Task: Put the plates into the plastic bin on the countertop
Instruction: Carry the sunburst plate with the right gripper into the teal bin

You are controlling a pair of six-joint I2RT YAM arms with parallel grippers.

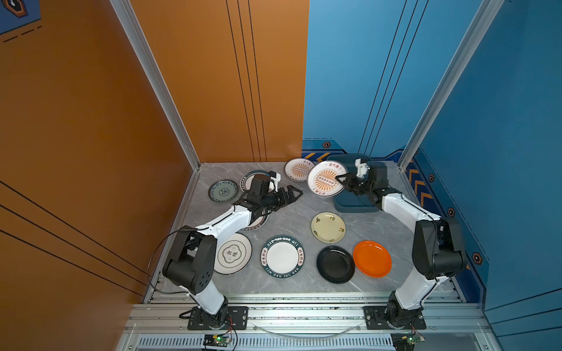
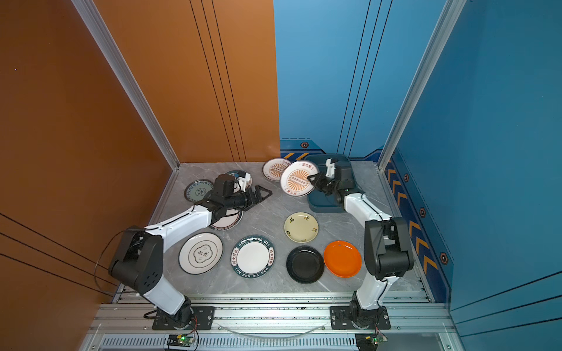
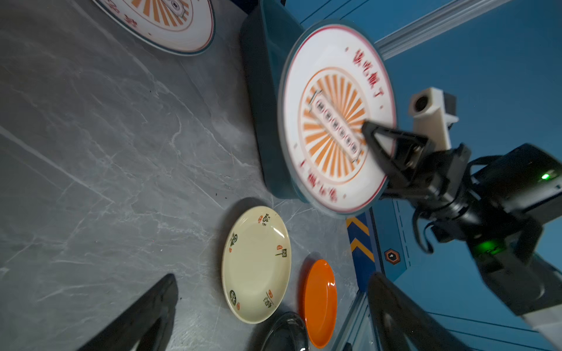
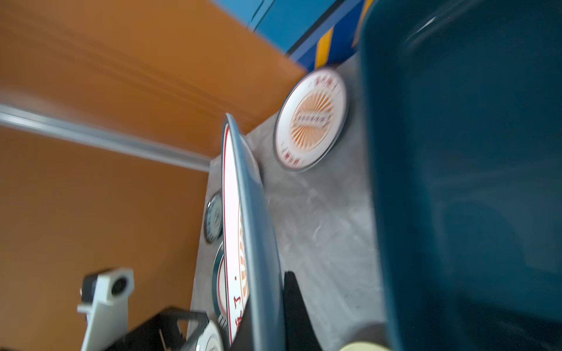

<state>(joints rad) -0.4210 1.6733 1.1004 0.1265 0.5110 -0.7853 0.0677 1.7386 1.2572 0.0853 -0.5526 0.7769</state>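
Top views: right claw (image 1: 339,178) clamped on tilted sunburst plate (image 1: 321,180) rim; left claw (image 1: 296,193) apart over countertop (image 1: 299,220).

You have a back wall split in two behind the tabletop (image 1: 292,212): an orange panel (image 1: 213,76) behind its left half and a blue panel (image 1: 349,76) behind its right half, both ruled with thin black lines (image 1: 243,76). An orange side wall (image 1: 60,121) rises to the tabletop's left, a blue side wall (image 1: 517,121) to its right. An aluminium post (image 1: 158,85) stands up from each back corner of the tabletop. Low on the blue walls, just above the tabletop, runs a darker band with yellow chevrons (image 1: 420,186) and small hexagon badges (image 1: 326,145) (their markings are too small to read). Slotted aluminium rails (image 1: 304,313) run along the tabletop's front edge. The light is even, and shadows on the tabletop are soft.
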